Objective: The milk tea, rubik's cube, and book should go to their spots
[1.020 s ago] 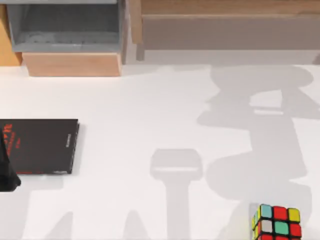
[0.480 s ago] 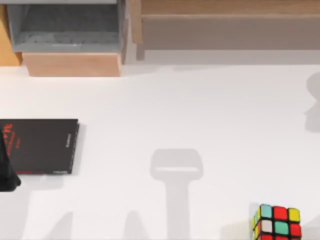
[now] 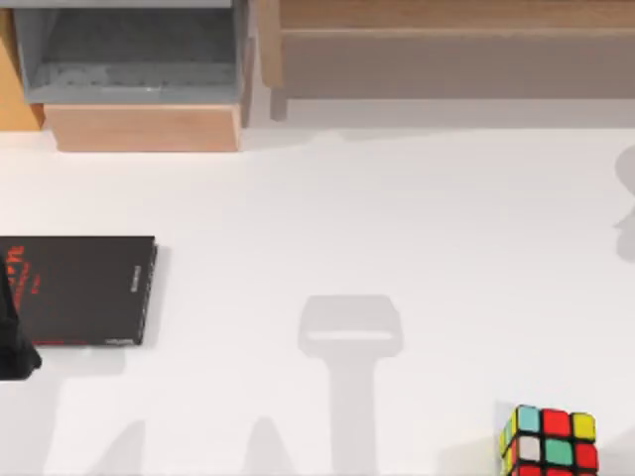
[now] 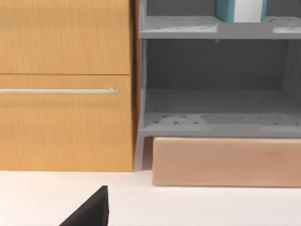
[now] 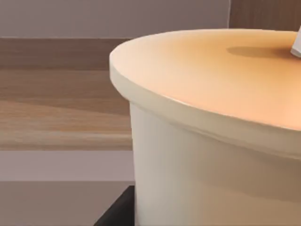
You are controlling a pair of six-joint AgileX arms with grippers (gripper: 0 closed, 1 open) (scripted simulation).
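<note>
The rubik's cube sits on the white table at the front right, free of both grippers. The milk tea, a cream cup with a tan lid, sits very close in the right wrist view with my right gripper shut on it; a dark finger edge shows beside its base. A teal-blue and white object stands on the grey shelf's upper level in the left wrist view. A dark part of my left arm hangs at the table's left edge, over the black book.
A thin black book with red lettering lies at the left. A grey open shelf on a wooden base stands at the back left beside a wooden cabinet. A long wooden unit runs along the back.
The large arm shadow over the right half of the table has slid off to the right edge. The cube, the black book and the left arm have not moved.
</note>
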